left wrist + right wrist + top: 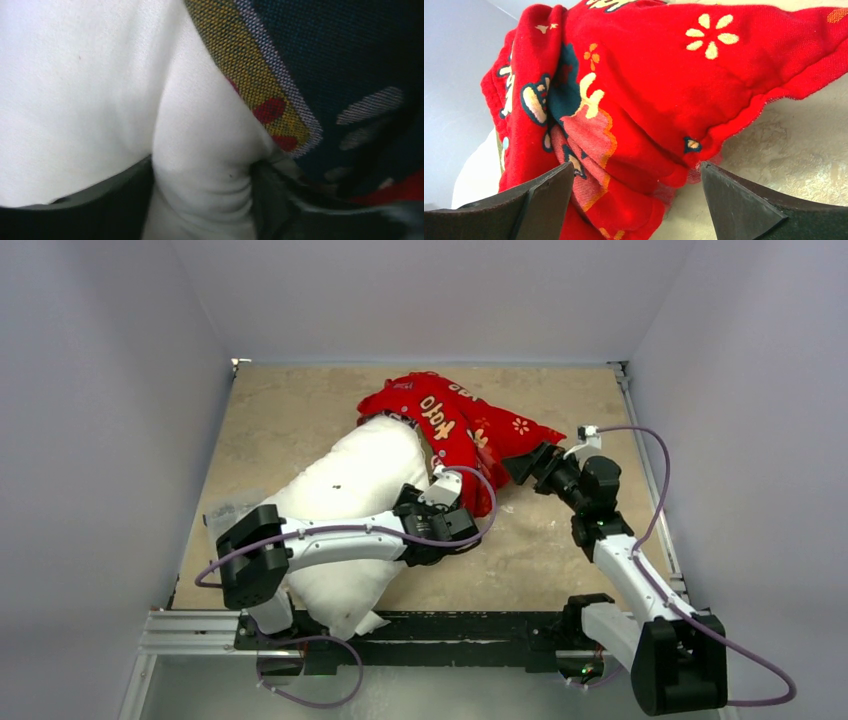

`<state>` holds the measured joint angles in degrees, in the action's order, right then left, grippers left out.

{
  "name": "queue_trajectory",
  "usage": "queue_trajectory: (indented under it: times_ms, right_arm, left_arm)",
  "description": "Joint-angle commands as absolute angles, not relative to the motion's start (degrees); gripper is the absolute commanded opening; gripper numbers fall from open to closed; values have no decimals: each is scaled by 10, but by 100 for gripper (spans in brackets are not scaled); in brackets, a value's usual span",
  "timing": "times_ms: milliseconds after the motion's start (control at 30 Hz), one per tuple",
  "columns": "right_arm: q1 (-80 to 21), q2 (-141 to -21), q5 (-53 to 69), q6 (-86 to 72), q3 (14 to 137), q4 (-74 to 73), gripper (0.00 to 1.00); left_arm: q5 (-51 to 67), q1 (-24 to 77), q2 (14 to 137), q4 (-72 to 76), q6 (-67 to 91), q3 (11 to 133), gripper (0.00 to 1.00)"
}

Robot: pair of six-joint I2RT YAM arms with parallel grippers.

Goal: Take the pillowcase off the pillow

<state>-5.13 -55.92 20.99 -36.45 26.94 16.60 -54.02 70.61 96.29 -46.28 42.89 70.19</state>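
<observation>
The white pillow (340,490) lies slantwise from the near left to the table's middle. The red printed pillowcase (450,420) is bunched over its far end. My left gripper (447,523) is closing on a fold of the pillow just below the pillowcase's edge. In the left wrist view the white fold (200,150) is between the dark fingers (100,210), with the pillowcase's print (340,60) at the upper right. My right gripper (518,465) is open at the pillowcase's right corner. In the right wrist view, red fabric (649,85) hangs between the spread jaws of that gripper (636,175).
The beige tabletop (290,410) is boxed in by pale walls on the left, back and right. A metal rail (190,632) runs along the near edge. Purple cables (650,455) loop from both arms. Bare table (794,135) shows to the right of the pillowcase.
</observation>
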Motion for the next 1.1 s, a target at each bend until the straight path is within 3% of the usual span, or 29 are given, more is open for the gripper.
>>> queue_trajectory:
  times_ms: [0,67,100,500,633,733,900,933,967,1067]
  right_arm:
    - [-52,-563,246,-358,255,205,99]
    - [-52,-569,257,-353,247,210,99]
    - [-52,-572,266,-351,242,213,99]
    - [-70,-609,357,-350,201,300,99]
    - [-77,-657,381,-363,192,351,94]
    - [-81,-683,394,-368,195,375,79]
    - [-80,-664,350,-366,242,318,13]
    - [-81,-653,321,-366,258,296,4]
    - [-80,-641,287,-369,275,272,0]
    - [-72,-615,189,-379,322,214,0]
  left_arm:
    - [-521,669,937,-401,433,643,27]
    - [-508,666,925,-382,421,637,3]
    - [-503,665,923,-379,416,640,0]
    - [-406,659,833,-308,379,647,0]
    - [-390,659,794,-298,382,634,0]
    - [-385,658,766,-299,384,622,0]
    - [-418,648,729,-344,407,601,0]
    - [-426,643,716,-355,415,594,0]
    - [-434,637,702,-369,422,585,0]
    - [-466,621,646,-407,454,559,0]
